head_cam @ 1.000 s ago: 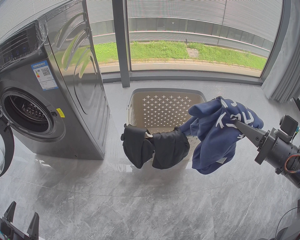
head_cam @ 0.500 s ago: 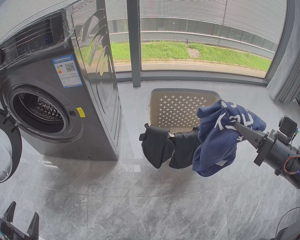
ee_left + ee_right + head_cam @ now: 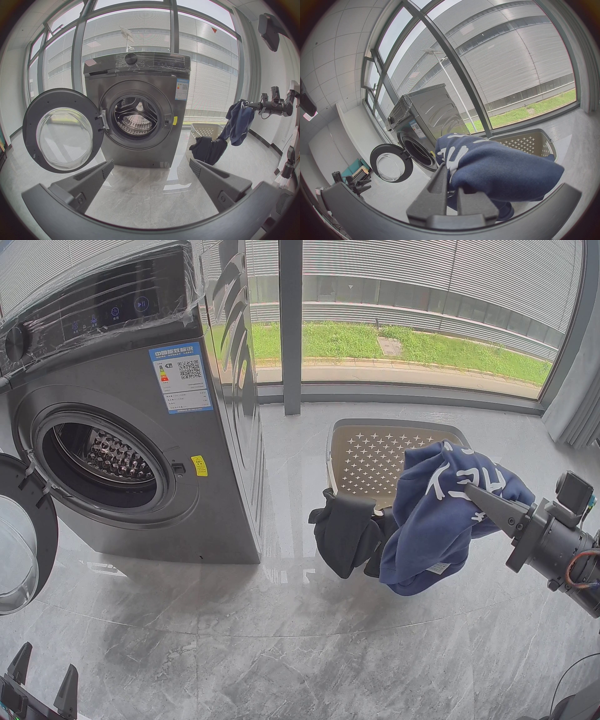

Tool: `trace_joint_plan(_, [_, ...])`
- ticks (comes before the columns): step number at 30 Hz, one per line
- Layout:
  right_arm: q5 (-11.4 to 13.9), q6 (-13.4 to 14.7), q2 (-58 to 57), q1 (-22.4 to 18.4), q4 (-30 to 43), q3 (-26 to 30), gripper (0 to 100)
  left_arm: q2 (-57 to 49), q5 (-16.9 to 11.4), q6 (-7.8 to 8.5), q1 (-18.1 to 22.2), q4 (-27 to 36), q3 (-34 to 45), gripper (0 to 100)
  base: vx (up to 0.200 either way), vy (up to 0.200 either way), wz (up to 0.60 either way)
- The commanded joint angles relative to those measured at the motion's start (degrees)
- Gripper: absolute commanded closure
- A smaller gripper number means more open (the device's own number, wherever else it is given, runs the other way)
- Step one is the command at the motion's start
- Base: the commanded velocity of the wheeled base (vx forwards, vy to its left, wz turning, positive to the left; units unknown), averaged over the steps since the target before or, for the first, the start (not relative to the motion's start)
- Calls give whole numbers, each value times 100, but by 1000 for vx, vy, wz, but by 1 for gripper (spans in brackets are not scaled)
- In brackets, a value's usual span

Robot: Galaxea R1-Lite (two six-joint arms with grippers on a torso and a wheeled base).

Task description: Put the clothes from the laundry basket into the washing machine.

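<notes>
The navy-blue fabric sweatshirt with white print [image 3: 437, 521] hangs beside the beige perforated plastic laundry basket [image 3: 400, 423], a bunched fold clenched by the fingers of the right gripper [image 3: 470, 489] (likely soft, light, floppy; trailing ends may snag). The left gripper [image 3: 150, 162] is spread, empty.

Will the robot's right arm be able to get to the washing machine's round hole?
Probably, once it rolls closer: the door hangs open, and nothing blocks the drum opening from the right gripper, shut on the blue top.
</notes>
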Motion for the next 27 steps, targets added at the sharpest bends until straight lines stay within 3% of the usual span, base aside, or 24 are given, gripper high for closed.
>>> trace_joint_plan(1, [1,-1,10,2,-4,0,100,-68,0,-2,2,0,101,0,-200,0,0])
trace_joint_plan(14, [10,8,10,2,-4,8,100,-68,0,-2,2,-8,101,0,-200,0,0])
trace_joint_plan(20, [28,-1,19,2,4,52,100,-68,0,-2,2,0,101,0,0,0,0])
trace_joint_plan(27, [63,-1,19,11,13,61,100,-68,0,-10,2,0,101,0,0,200,0])
